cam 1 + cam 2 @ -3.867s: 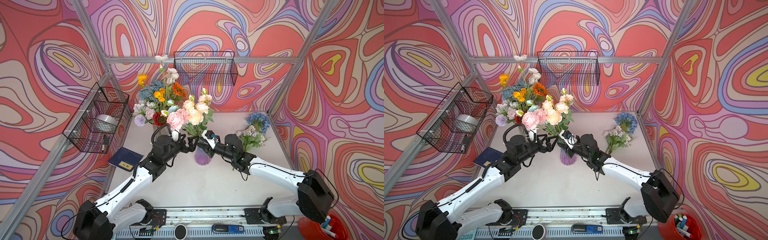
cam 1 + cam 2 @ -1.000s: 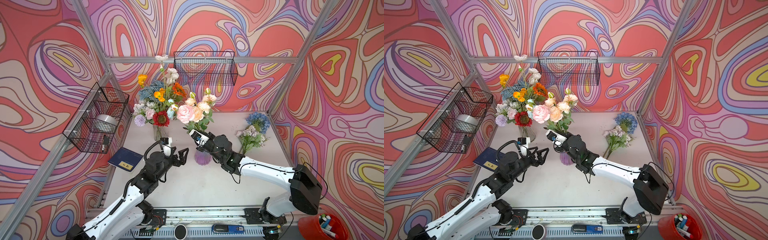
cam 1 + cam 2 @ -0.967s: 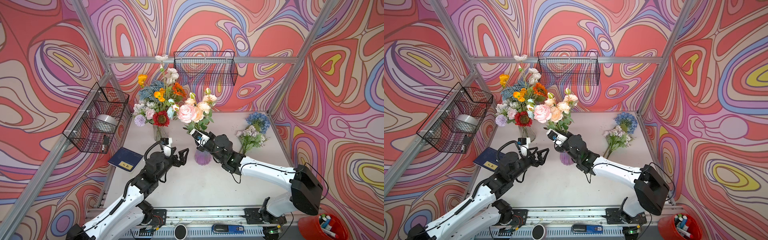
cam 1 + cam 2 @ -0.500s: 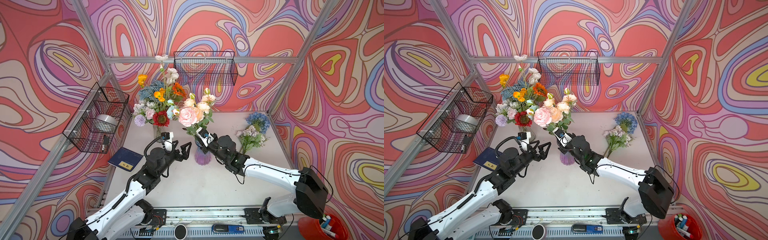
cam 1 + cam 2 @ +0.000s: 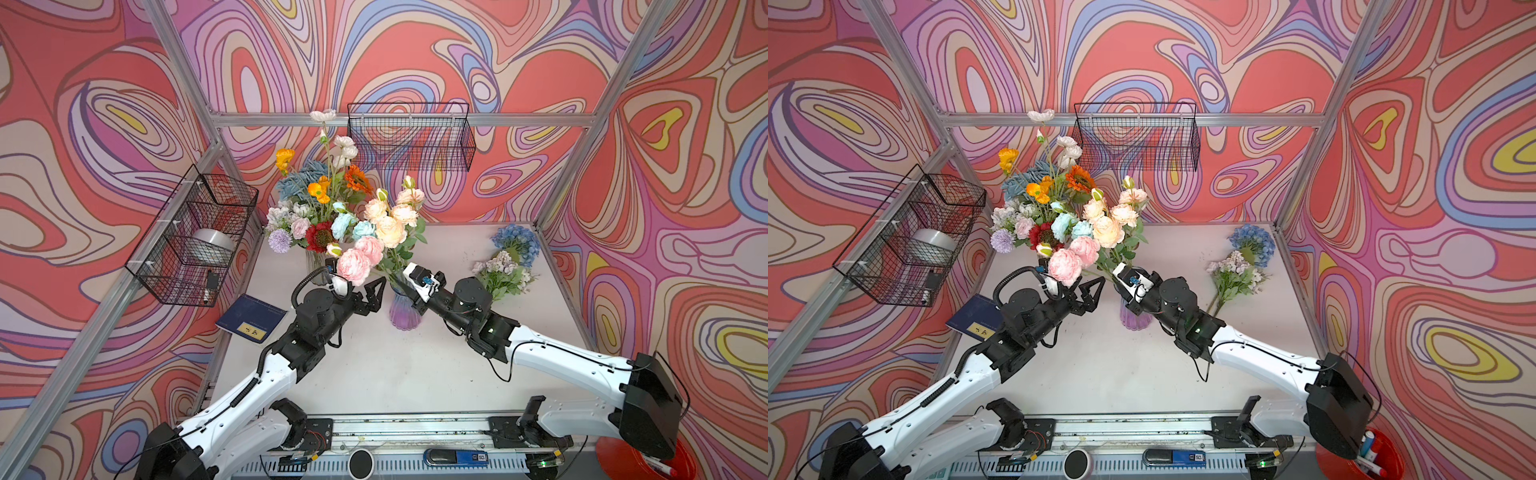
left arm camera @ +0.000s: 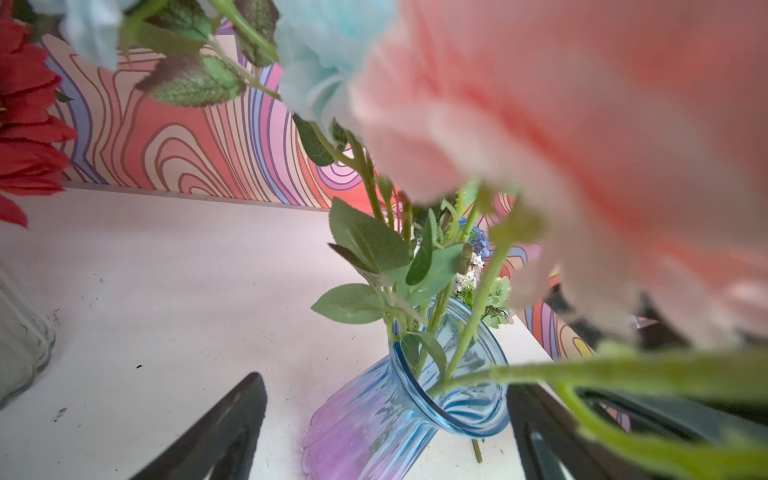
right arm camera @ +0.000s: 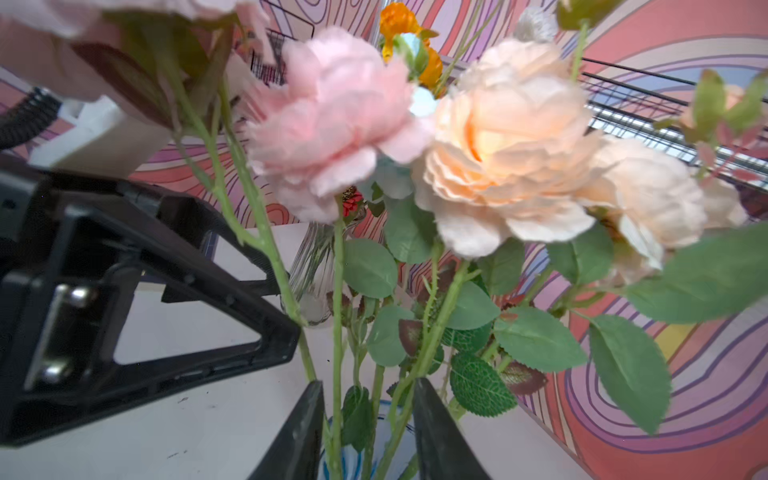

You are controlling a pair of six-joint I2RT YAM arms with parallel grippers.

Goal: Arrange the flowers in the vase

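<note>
One blue-purple ribbed glass vase point(image 5: 401, 313) holds pink artificial peonies point(image 5: 354, 266); one clear glass vase point(image 5: 316, 264) stands at ten o'clock, two loose bunches point(image 5: 503, 272) lie at two o'clock. The left claw point(image 5: 376, 293) gapes empty; the right claw point(image 7: 365, 399) narrowly brackets stems, grip unclear.

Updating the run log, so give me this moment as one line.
left claw open near purple vase | right claw astride flower stems above vase mouth, grip unclear | blue hydrangea lying on table

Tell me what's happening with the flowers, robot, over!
Left gripper open beside the purple vase. Right gripper open around stems in it. Pink and peach flowers in; blue bunch lying on the table. Other bouquet crowds close.
</note>
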